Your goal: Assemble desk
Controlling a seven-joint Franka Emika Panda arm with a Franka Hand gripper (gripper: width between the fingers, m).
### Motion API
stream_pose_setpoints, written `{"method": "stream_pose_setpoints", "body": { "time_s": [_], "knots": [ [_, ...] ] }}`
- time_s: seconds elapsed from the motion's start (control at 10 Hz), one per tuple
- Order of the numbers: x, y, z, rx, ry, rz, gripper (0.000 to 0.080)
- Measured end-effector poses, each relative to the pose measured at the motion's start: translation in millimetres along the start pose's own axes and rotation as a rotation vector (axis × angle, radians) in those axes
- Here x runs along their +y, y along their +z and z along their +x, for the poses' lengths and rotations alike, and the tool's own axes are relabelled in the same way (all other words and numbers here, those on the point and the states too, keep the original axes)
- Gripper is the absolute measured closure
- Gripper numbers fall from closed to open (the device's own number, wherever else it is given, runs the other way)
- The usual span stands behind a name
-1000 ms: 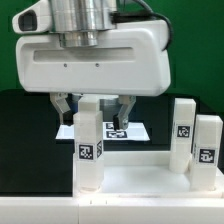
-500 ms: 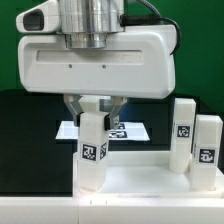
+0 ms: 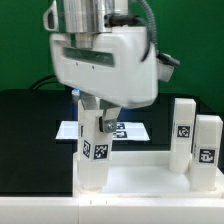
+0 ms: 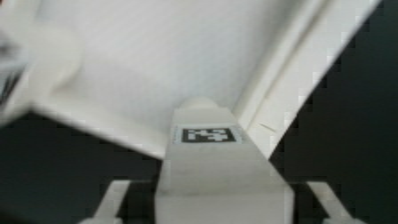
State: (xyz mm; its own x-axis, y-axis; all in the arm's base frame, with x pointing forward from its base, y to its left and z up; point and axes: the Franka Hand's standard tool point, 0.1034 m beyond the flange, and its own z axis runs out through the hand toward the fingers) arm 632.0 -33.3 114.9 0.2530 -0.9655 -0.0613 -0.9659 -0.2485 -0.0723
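My gripper [image 3: 93,112] is shut on the upper part of a short white desk leg [image 3: 92,152] with a black-and-white tag. The leg leans slightly and its foot rests at the near left corner of the white desk top [image 3: 150,176]. In the wrist view the same leg [image 4: 222,172] runs out between my fingers [image 4: 118,200], its tag facing the camera, with the desk top [image 4: 160,60] beyond it. Two more tagged legs [image 3: 184,130] [image 3: 207,146] stand upright at the exterior view's right.
The marker board [image 3: 128,130] lies flat on the black mat [image 3: 35,125] behind the held leg. A green wall closes the back. The arm's big white wrist housing [image 3: 105,60] hangs over the left half of the scene.
The jaws closed from wide open onto the leg. The wrist has since turned and swung toward the exterior view's right, and the leg now leans with it.
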Motion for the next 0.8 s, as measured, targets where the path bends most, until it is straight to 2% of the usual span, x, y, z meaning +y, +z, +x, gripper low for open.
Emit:
{"method": "stream_pose_setpoints", "body": {
  "time_s": [0.2, 0.4, 0.5, 0.6, 0.7, 0.8],
  "knots": [
    [-1.8, 0.4, 1.1, -0.025, 0.236, 0.033, 0.0511],
    [-2.3, 0.6, 0.0, -0.031, 0.287, 0.035, 0.0511],
    [-2.1, 0.6, 0.0, -0.029, 0.224, 0.034, 0.0511],
    [-1.2, 1.2, -0.7, -0.018, 0.053, 0.028, 0.0323],
    [-1.2, 1.1, -0.4, -0.015, -0.169, 0.03, 0.0209],
    [-0.1, 0.5, -1.5, -0.015, -0.344, 0.023, 0.0165]
  ]
}}
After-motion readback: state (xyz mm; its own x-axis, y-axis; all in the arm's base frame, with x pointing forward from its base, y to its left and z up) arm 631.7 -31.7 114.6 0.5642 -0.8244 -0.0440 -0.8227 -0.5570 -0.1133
